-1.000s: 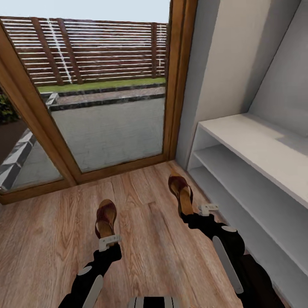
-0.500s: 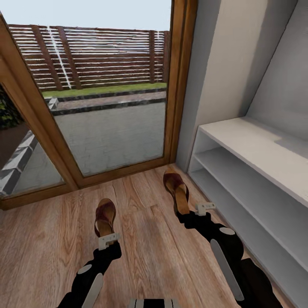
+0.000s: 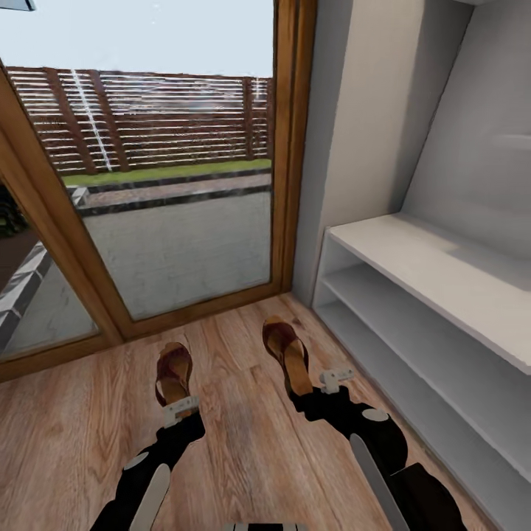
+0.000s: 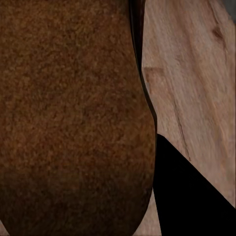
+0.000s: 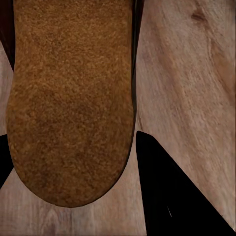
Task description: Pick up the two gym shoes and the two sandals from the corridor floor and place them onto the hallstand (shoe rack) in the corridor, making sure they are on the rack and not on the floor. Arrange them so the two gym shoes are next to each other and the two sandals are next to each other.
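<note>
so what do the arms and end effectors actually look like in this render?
Both arms are glossy black with rounded, bulbous links, light grey oval patches and a long grey panel along the forearm. The left end effector and right end effector carry small pale grey-white bracket-like pieces at the wrist. In the wrist views the fingers appear as flat black wedges. No cables or markings visible.

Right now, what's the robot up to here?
Both arms are at the two sandals by the glass door. The left gripper is at the heel of the left sandal, and the right gripper is at the heel of the right sandal, which lies nearer the hallstand. Each wrist view looks closely onto a sandal footbed over the wood floor. Whether either gripper has closed on a sandal cannot be told. The visible hallstand shelves hold no shoes.
</note>
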### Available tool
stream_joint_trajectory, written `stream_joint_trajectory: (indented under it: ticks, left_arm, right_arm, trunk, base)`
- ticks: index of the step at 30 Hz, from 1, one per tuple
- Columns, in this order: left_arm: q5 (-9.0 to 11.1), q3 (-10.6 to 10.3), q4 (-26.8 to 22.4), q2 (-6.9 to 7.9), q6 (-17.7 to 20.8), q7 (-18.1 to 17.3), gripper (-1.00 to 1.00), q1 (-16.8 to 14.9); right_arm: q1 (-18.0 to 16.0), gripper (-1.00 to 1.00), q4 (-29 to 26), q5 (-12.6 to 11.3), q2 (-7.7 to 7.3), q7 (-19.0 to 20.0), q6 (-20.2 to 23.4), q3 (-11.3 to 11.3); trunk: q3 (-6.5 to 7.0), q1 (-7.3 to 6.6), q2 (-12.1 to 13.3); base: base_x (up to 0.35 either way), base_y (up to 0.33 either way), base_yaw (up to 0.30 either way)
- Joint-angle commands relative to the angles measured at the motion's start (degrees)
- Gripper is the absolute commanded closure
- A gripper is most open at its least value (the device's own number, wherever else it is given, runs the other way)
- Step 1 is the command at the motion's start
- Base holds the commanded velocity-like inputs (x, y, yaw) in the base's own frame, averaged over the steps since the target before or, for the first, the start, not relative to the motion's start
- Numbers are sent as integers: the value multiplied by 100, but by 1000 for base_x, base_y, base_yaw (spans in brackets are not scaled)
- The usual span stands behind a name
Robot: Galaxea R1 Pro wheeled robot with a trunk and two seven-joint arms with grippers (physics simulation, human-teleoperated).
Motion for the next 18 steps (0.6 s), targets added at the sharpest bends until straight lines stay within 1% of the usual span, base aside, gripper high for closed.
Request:
stream_joint_trajectory:
  ticks: [1, 3, 4, 5, 6, 7, 8, 10, 12, 13, 15, 16, 18]
  left_arm:
    - [-16, -27, -61, -8, 12, -12, 100, 2]
    - [-1, -222, -212, -19, 34, -5, 100, 4]
    - [-8, -366, -272, -19, 44, 7, 100, 2]
    - [-17, -462, -310, -21, 55, 29, 100, 1]
    - [-10, -495, -324, -16, 61, 42, 100, 1]
    - [0, -540, -337, -3, 70, 57, 100, 1]
    - [3, -553, -334, 2, 74, 62, 100, 1]
    - [8, -571, -290, 11, 78, 64, 100, 0]
    - [9, -595, -120, 9, 82, 71, 100, -7]
    - [18, -614, 424, -9, 82, 37, 100, -151]
    - [27, -608, 532, 3, 81, 5, 100, -201]
    - [43, -601, 605, 16, 80, -63, 100, -233]
    - [66, -590, 670, 26, 77, -228, 100, -261]
  right_arm:
    - [-7, 100, -2, -26, 4, -32, 7, -3]
    - [-25, 100, -2, -18, 27, -219, 41, -8]
    - [-35, 100, 0, -17, 37, -502, 53, -3]
    - [-44, 100, 8, -32, 51, -842, 57, 4]
    - [-48, 100, 11, -38, 59, -1007, 49, 12]
    - [-49, 100, 16, -23, 70, -1301, 35, 27]
    - [-50, 100, 18, -16, 74, -1418, 29, 34]
    - [-52, 100, 22, -5, 80, -1594, 22, 39]
    - [-62, 100, 37, 4, 86, -1749, 28, 40]
    - [-178, 100, 311, -10, 89, -1869, 61, 23]
    - [-291, 100, 537, -17, 90, -1883, 64, 19]
    - [-434, 100, 802, -34, 89, -1889, 56, 12]
    - [-595, 100, 1090, -55, 77, -1879, 33, -7]
  trunk:
    - [20, -2, 2]
    - [61, -7, 5]
    - [81, -10, 6]
    - [101, -12, 7]
    - [121, -15, 9]
    - [141, -17, 10]
    - [161, -20, 11]
    - [200, -25, 14]
    - [238, -30, 17]
    - [256, -33, 18]
    - [269, -35, 19]
    - [264, -35, 19]
    - [253, -35, 19]
  base:
    - [0, 0, -287]
    - [0, 0, -289]
    - [0, 0, -292]
    - [0, 0, -294]
    - [0, 0, -294]
    - [0, 0, -293]
    - [0, 0, -292]
    - [0, 0, -291]
    - [0, 0, -287]
    - [0, 0, -272]
    - [0, 0, -270]
    - [0, 0, -265]
    - [0, 0, -262]
